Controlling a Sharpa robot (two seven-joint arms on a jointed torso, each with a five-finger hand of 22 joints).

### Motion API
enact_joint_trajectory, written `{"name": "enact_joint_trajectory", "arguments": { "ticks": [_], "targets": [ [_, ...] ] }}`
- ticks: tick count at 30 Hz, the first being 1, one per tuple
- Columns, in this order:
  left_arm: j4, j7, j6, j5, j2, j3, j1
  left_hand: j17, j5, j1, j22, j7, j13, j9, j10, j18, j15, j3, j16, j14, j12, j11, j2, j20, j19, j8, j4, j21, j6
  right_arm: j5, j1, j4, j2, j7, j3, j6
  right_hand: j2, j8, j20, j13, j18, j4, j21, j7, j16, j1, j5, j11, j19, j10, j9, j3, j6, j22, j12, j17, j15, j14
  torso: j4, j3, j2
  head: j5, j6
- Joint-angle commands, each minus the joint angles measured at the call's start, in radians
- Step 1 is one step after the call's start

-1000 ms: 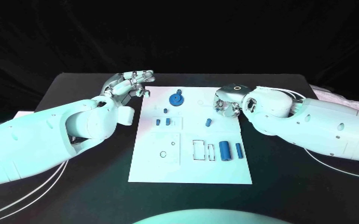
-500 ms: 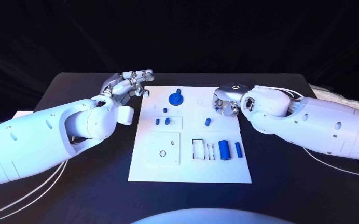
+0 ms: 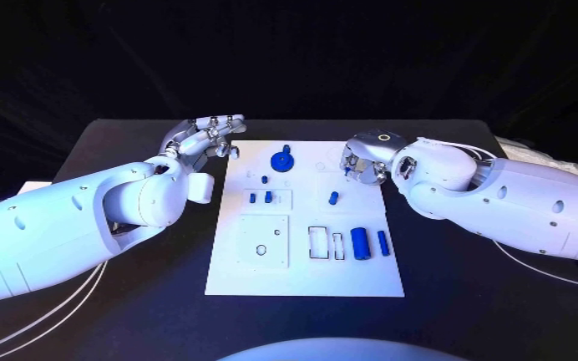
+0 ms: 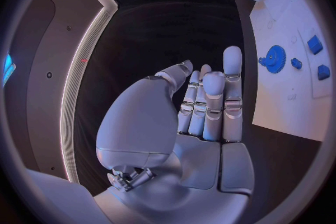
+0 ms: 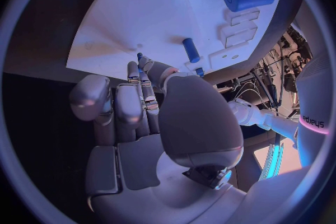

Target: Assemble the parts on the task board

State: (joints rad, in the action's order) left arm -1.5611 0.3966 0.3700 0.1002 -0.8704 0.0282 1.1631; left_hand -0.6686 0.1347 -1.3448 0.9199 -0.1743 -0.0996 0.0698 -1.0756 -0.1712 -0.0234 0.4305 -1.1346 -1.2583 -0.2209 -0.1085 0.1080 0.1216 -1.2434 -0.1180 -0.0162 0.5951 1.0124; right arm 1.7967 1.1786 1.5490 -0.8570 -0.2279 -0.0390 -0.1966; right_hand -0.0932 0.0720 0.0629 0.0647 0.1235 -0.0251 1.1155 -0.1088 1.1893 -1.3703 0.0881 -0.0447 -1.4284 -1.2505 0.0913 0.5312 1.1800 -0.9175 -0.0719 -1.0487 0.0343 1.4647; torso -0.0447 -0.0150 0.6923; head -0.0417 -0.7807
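Surface (image 3: 109, 139): black, carrying the board at its middle.

Board (image 3: 307, 269): a white plate, flat, lying between the two arms. It reads as thin, stiff and light; judged liable to slide if pushed from the side. It should not need lifting.

Left hand (image 3: 207, 137): hovers just off the board's far-left corner, fingers straight and side by side, nothing in them. Right hand (image 3: 365, 163): over the board's far-right edge, fingers curled inward; the wrist view shows a small blue piece gripped at the fingertips.

Parts, largest first:
- Gear (image 3: 282, 160), blue, toothed disc with a stub, far middle of the board. Rigid plastic by appearance, light; best taken at the rim or stub.
- Thick cylinder (image 3: 360, 242), near right, beside an open rectangular slot (image 3: 319, 241). Smooth and round, so judged prone to rolling and slipping; grip across its middle.
- Thin cylinder (image 3: 384, 242), just right of the thick one. Same handling, narrower grip.
- Peg (image 3: 334, 197), middle right, nearest the right hand. Small; calls for a fingertip pinch.
- Two small pieces (image 3: 261, 197), middle left, close together; whether seated or loose cannot be told.

Obstructions: nothing stands between the right hand and the peg. The two cylinders lie close together, so a broad grip on one risks nudging the other. The left forearm lies along the board's left edge, clear of the parts.
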Motion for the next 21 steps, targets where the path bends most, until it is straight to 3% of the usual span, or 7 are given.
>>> {"name": "enact_joint_trajectory", "arguments": {
  "ticks": [1,11,21],
  "targets": [
    [-0.002,0.005,-0.003,-0.004,0.003,-0.001,0.0,0.002,0.006,-0.008,-0.001,-0.001,0.0,-0.001,0.006,-0.007,0.003,-0.001,-0.005,0.007,-0.004,0.002,0.0,-0.002,-0.001,-0.004,0.008,-0.004,-0.006,0.0,0.005,0.018,-0.009,-0.006,0.001,-0.038,0.007,0.002,-0.001,0.001,-0.009,-0.001,0.006,-0.003,0.006,0.0,-0.002,-0.002,0.005,-0.01,0.002,0.008,0.008,-0.003,-0.001,-0.002,0.003,0.042,0.0007,0.0001,0.001,-0.001,0.002],
    [-0.005,0.005,-0.006,-0.004,0.004,-0.001,0.0,0.003,0.006,-0.008,-0.002,-0.002,0.0,-0.001,0.008,-0.007,0.002,-0.001,-0.005,0.008,-0.005,0.001,0.001,-0.002,-0.001,-0.004,0.009,-0.005,-0.007,-0.033,0.005,0.108,-0.01,-0.002,0.003,-0.023,0.005,0.001,0.0,0.001,-0.009,-0.001,0.01,-0.005,0.009,0.003,-0.005,-0.004,0.006,-0.011,0.002,0.009,0.009,-0.007,0.0,-0.004,0.002,0.041,-0.0015,-0.0004,0.002,0.006,0.0],
    [-0.011,0.003,-0.01,-0.004,0.006,-0.001,-0.001,0.003,0.006,-0.008,-0.002,-0.002,0.0,-0.001,0.008,-0.007,0.002,-0.001,-0.005,0.008,-0.005,0.001,0.001,-0.002,-0.001,-0.004,0.009,-0.005,-0.007,-0.047,-0.024,0.186,0.055,0.017,0.001,-0.005,0.005,0.0,0.001,0.0,-0.009,-0.002,0.01,-0.008,0.01,0.005,-0.004,-0.006,0.008,-0.012,0.003,0.01,0.009,-0.007,0.002,-0.004,0.001,0.04,-0.0022,-0.0027,0.002,0.034,-0.009]
  ]
}}
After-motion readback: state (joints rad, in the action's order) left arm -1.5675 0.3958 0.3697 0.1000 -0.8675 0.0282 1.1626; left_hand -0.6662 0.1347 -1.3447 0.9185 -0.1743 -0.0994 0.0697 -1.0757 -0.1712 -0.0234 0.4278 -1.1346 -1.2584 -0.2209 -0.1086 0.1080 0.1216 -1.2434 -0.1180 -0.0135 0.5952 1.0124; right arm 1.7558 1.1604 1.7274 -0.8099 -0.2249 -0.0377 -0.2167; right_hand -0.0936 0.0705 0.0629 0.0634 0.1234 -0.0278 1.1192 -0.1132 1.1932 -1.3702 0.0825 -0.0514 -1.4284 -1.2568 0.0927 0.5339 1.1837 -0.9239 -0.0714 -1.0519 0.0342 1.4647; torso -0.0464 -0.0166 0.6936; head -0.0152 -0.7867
